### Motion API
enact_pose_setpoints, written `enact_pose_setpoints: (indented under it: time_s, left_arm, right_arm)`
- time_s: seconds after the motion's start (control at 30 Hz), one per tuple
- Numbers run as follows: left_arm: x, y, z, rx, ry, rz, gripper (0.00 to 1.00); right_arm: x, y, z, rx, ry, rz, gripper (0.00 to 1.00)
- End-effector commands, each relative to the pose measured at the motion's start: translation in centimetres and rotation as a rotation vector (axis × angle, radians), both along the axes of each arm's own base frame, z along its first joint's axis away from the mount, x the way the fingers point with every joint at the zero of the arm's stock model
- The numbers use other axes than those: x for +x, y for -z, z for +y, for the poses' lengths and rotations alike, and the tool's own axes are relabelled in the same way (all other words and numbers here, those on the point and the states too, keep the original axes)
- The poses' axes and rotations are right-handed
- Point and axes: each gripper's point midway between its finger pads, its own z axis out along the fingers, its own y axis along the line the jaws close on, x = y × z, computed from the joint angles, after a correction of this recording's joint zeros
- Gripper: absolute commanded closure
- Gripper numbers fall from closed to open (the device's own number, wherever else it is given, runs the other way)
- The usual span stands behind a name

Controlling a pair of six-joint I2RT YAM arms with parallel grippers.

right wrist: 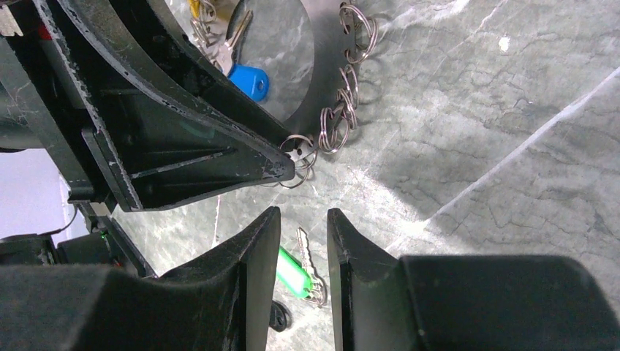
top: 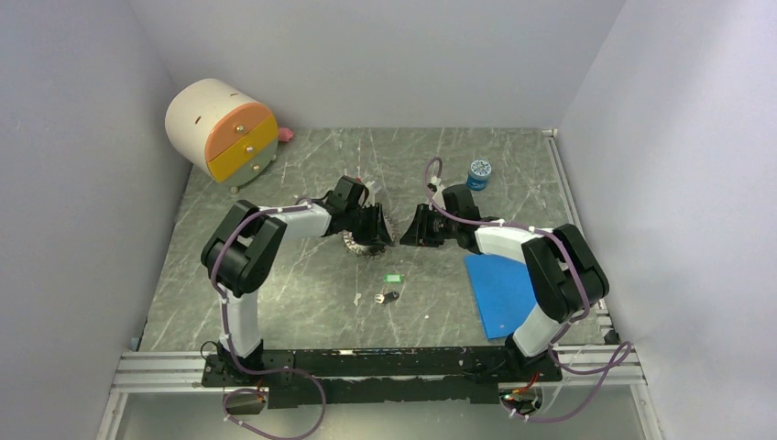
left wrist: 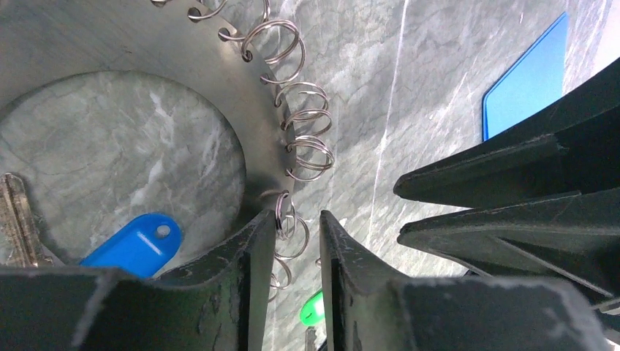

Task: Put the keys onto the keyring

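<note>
Your keyring point(left wrist: 241, 95), a large flat silvery metal hoop edged with small wire loops, lies on the grey marbled table point(top: 302, 302) right at the left claw point(left wrist: 296, 219). Its looped rim runs into the narrow gap between that claw's black fingers point(left wrist: 248, 292), and one loop sits against the tip of one finger. Inside the hoop you can see a blue-headed key point(left wrist: 135, 245) with the blade of a plain metal key point(left wrist: 14, 219) beside it. A green-headed key point(right wrist: 292, 272) lies loose on the table just on the near side of both claw tips, and a black-headed key point(top: 389, 296) lies a little nearer again.

The two claws face each other tip to tip over the middle of the table, close together. A flat blue mat point(top: 499, 293) lies by the right arm. A small blue round jar point(top: 479, 174) stands behind the right claw point(right wrist: 303, 213). A round cream drawer cabinet with orange and yellow fronts point(top: 224, 128) stands in the far left corner, well apart. Your widest room lies to the near left of the hoop.

The left claw's fingers stand slightly apart with the rim loops between them; you cannot tell whether they pinch the rim. The right claw's fingers are partly spread. They hold and touch nothing, and the green-headed key shows through the gap.
</note>
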Motion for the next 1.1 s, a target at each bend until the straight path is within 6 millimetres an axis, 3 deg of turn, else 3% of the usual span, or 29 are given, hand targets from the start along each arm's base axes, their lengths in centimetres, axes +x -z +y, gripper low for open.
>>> enact_pose_setpoints:
  time_s: [0.0, 0.23, 0.47, 0.77, 1.07]
  left_arm:
    - [0.6, -0.6, -1.2, -0.028, 0.018, -0.024, 0.68]
    - [0.9, -1.0, -0.7, 0.003, 0.012, -0.051, 0.96]
    - [1.0, -4.3, -0.2, -0.004, 0.027, -0.145, 0.98]
    - [-0.6, -12.0, 1.7, -0.029, 0.077, -0.361, 0.97]
    - [-3.7, -17.3, 3.7, -0.037, 0.184, -0.520, 0.97]
  right_arm:
    - [0.4, -1.3, 0.1, 0.019, -0.010, -0.046, 0.66]
    - [0.5, -1.8, 0.0, 0.014, -0.009, -0.061, 0.66]
    - [0.7, -4.1, -0.3, 0.015, -0.010, -0.126, 0.58]
    - [0.5, -11.8, -0.5, 0.069, -0.079, -0.408, 0.37]
    - [-0.6, -19.9, -0.5, 0.133, -0.165, -0.757, 0.19]
